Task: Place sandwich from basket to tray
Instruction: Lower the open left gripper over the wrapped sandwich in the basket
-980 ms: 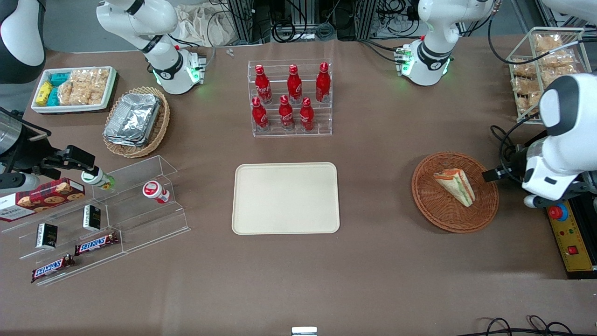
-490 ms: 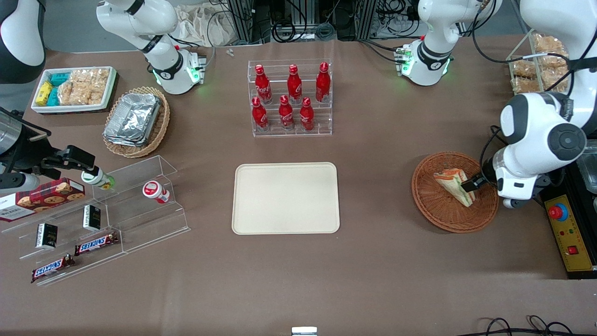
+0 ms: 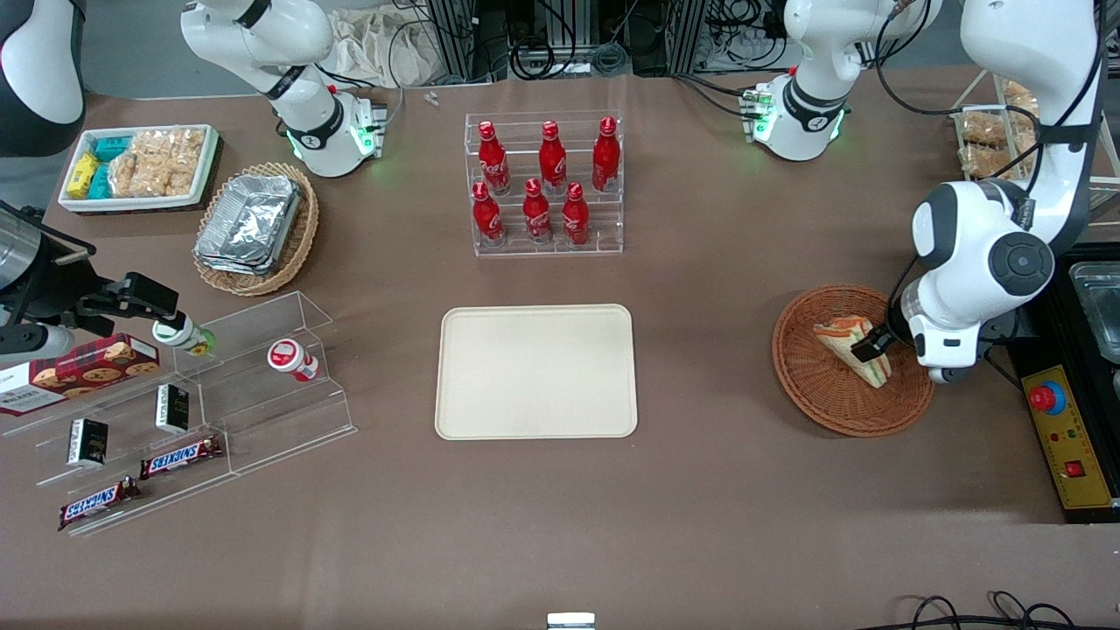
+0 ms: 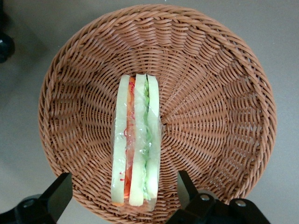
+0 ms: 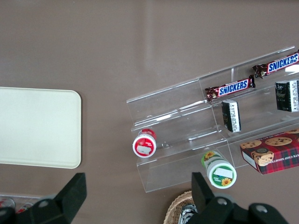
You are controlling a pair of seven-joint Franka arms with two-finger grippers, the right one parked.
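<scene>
The sandwich, a wrapped white-bread wedge with orange and green layers, lies in the round reddish-brown basket toward the working arm's end of the table. My left gripper hangs over the basket at the sandwich's wide end. In the left wrist view the gripper is open, one black finger on each side of the sandwich, apart from it, with the basket weave below. The cream tray lies flat mid-table with nothing on it; the right wrist view also shows the tray.
A rack of red bottles stands farther from the front camera than the tray. A yellow control box with a red button lies beside the basket. A clear stepped shelf with snacks, a foil-tray basket and a white snack bin sit toward the parked arm's end.
My left gripper has swung in from beside the basket's rim to over the sandwich. The sandwich and basket have not moved.
</scene>
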